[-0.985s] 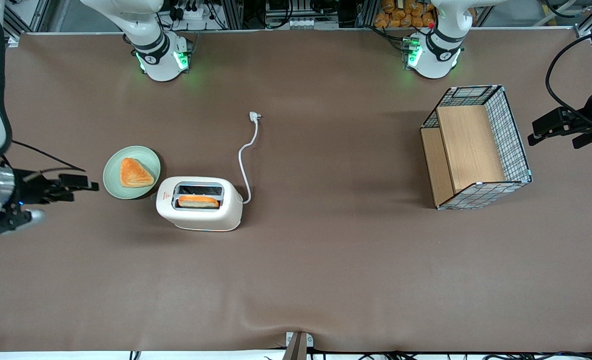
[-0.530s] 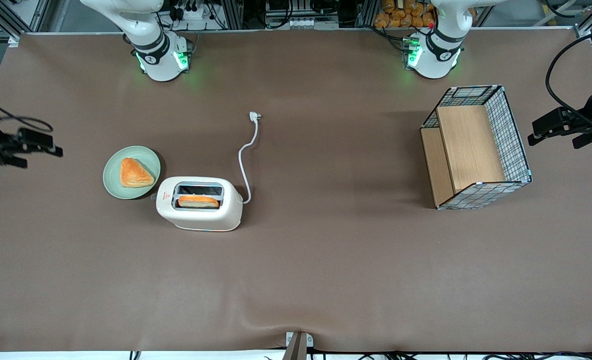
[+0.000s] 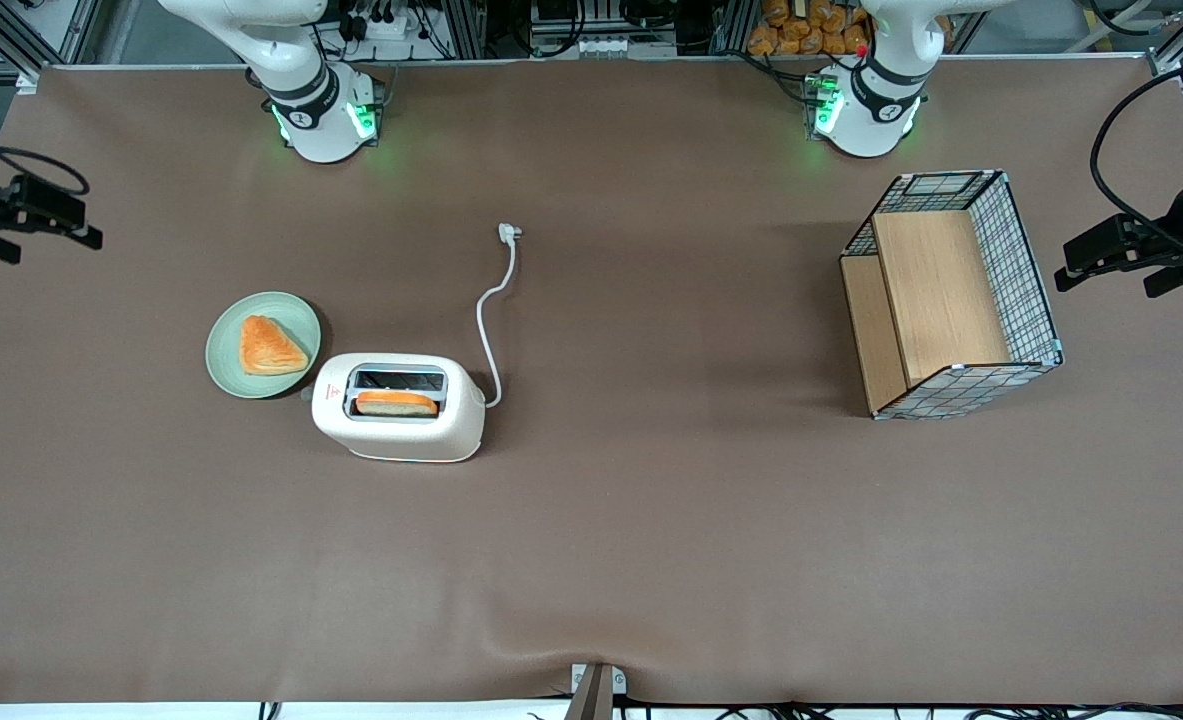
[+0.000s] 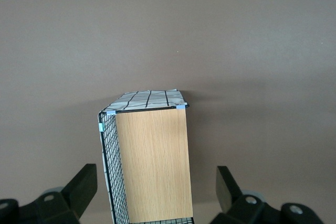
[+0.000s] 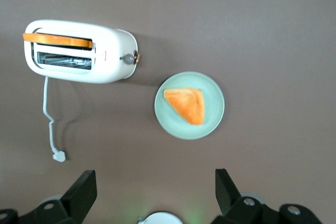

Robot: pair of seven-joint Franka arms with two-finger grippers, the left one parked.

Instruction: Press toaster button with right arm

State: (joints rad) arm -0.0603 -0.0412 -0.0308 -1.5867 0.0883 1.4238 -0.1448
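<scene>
The cream-white toaster (image 3: 398, 407) stands on the brown table with a slice of toast (image 3: 397, 402) in the slot nearer the front camera. Its white cord (image 3: 492, 310) runs away from the front camera to a plug (image 3: 509, 232). The toaster button (image 3: 305, 394) is a small grey tab on the narrow end beside the plate; it also shows in the right wrist view (image 5: 127, 59), as does the toaster (image 5: 79, 51). My right gripper (image 3: 79, 235) is open and empty, high above the table edge at the working arm's end, well apart from the toaster. Its fingers (image 5: 84, 191) show spread wide.
A pale green plate (image 3: 226, 350) holding a triangular toast piece (image 3: 269, 346) lies beside the toaster's button end. A wire basket with wooden panels (image 3: 951, 295) stands toward the parked arm's end. Two arm bases (image 3: 319, 115) stand along the table edge farthest from the front camera.
My right gripper has drawn back from beside the plate, away from the toaster and farther from the front camera, out to the table's end. The toaster, toast and plate have not moved.
</scene>
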